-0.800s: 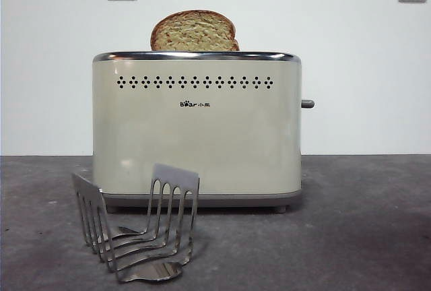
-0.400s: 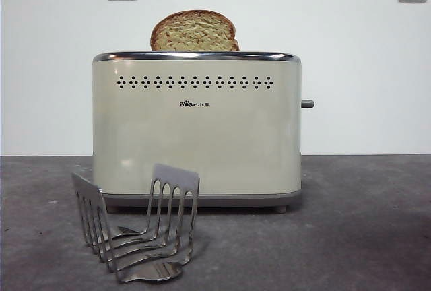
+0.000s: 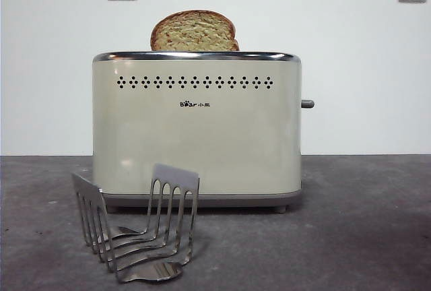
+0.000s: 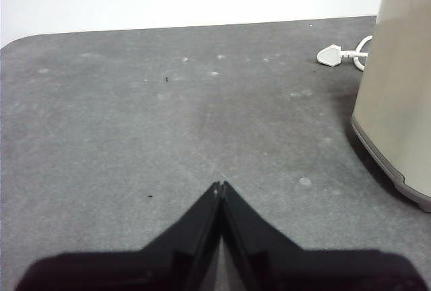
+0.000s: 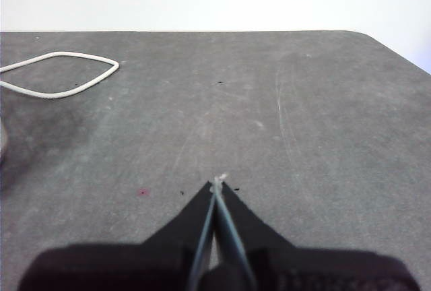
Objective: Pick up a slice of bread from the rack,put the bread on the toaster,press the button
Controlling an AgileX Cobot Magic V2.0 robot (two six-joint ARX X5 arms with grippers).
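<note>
Nothing moved; left gripper (image 4: 220,186), right gripper (image 5: 217,184) closed, empty.

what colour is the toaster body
Cream, with a chrome top rim; the toaster shows best in the front view.

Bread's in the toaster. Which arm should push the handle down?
Probably right. The small grey lever sticks out of the cream boxy toaster on the end away from the left fingers, whose view shows a leverless end.
</note>
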